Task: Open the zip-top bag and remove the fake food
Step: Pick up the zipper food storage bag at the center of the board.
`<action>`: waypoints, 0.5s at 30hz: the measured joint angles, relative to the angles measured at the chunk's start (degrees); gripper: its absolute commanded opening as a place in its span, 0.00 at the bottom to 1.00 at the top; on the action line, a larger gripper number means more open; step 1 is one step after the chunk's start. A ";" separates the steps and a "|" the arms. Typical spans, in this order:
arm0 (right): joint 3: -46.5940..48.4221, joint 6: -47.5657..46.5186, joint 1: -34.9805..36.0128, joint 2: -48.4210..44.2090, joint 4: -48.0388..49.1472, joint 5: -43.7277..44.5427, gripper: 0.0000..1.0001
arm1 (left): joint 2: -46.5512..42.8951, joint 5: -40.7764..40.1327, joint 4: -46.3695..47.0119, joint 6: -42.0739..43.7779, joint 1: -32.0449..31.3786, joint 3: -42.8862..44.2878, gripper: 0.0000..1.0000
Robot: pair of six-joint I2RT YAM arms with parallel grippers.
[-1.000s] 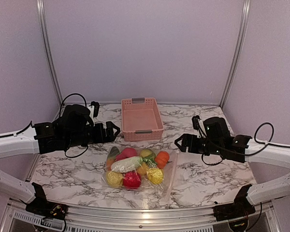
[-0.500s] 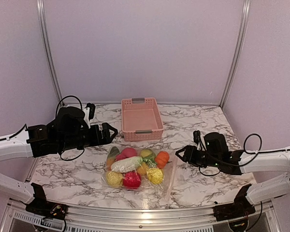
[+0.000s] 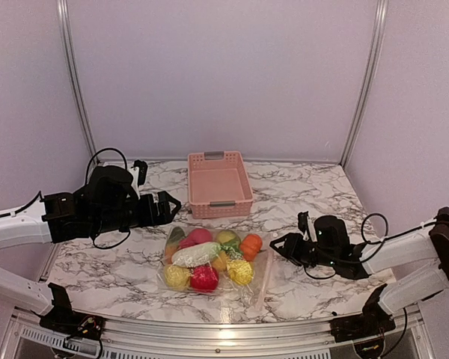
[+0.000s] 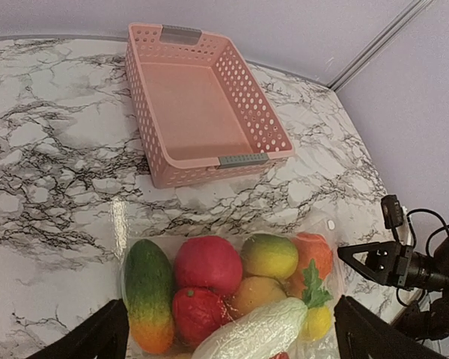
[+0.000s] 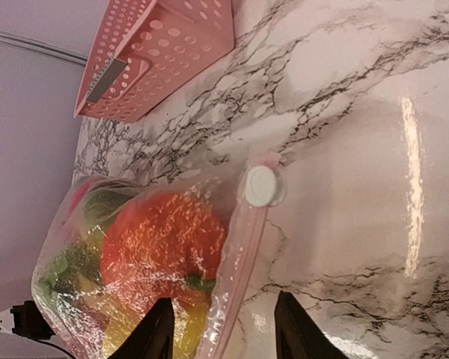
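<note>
Seeing the zip-top bag [image 3: 259,280] shut, fake food [image 3: 202,254] inside, we've everything ahead — left gripper [image 4: 232,333] wide, right gripper [image 5: 223,301] half-open, both empty.

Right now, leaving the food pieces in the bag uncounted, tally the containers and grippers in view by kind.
Pink basket: 1
Zip-top bag: 1
Grippers: 2, the left gripper and the right gripper
Total: 4

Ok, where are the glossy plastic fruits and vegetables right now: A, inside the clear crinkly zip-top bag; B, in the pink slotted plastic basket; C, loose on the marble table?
A: the fruits and vegetables all lie bunched inside the clear zip-top bag, with none in the pink basket.
</note>
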 measured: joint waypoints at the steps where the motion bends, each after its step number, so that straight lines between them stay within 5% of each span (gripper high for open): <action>1: -0.09 0.20 0.00 0.66 1.25 -0.11 0.42 | 0.22 -0.02 -0.02 0.13 0.00 0.15 0.99; 15: -0.24 2.40 -0.02 5.95 11.21 -0.85 0.35 | 1.57 0.00 -0.35 1.40 0.00 2.93 0.99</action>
